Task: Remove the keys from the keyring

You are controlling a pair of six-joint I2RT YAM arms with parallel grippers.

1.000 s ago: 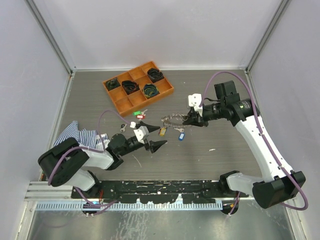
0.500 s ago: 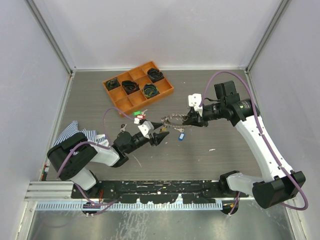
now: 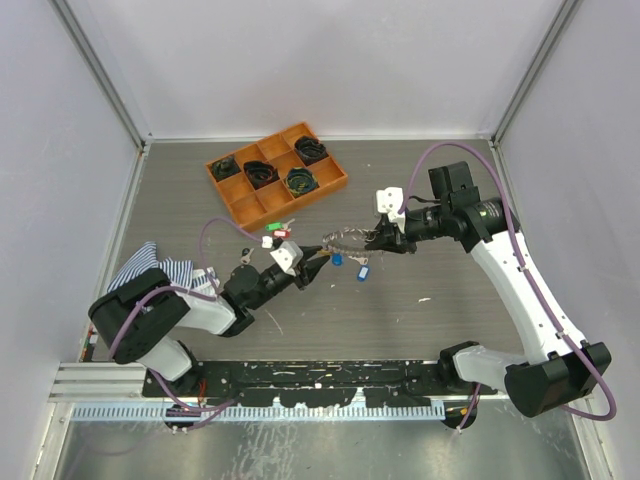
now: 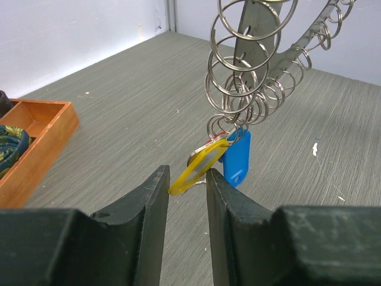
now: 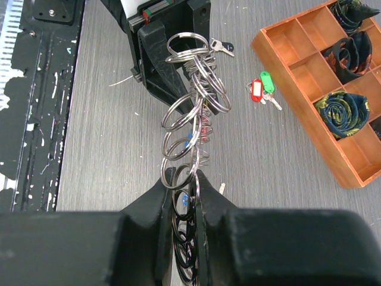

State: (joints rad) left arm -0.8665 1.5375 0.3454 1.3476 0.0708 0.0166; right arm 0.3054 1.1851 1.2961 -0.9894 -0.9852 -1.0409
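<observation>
The keyring (image 3: 346, 240), a chain of silver split rings, hangs above the table with my right gripper (image 3: 373, 240) shut on its upper rings. From its end dangle a yellow-tagged key (image 4: 199, 171) and a blue-tagged key (image 4: 238, 156). My left gripper (image 4: 187, 179) points level at them, its jaws a narrow gap apart with the tip of the yellow tag between the fingertips (image 4: 159, 179). In the top view the left gripper (image 3: 318, 262) sits just left of the blue tag (image 3: 338, 259). The right wrist view shows the right gripper (image 5: 184, 179) clamped around the rings.
Loose keys lie on the table: red- and green-tagged ones (image 5: 260, 89), a black-tagged silver one (image 5: 220, 45) and a blue-tagged one (image 3: 363, 271). An orange tray (image 3: 300, 203) with black coiled bundles stands at the back. A striped cloth (image 3: 150, 270) lies at the left.
My left gripper has moved a little way to the hanging keys and its jaws have narrowed around the yellow tag. The right gripper and keyring have stayed still.
</observation>
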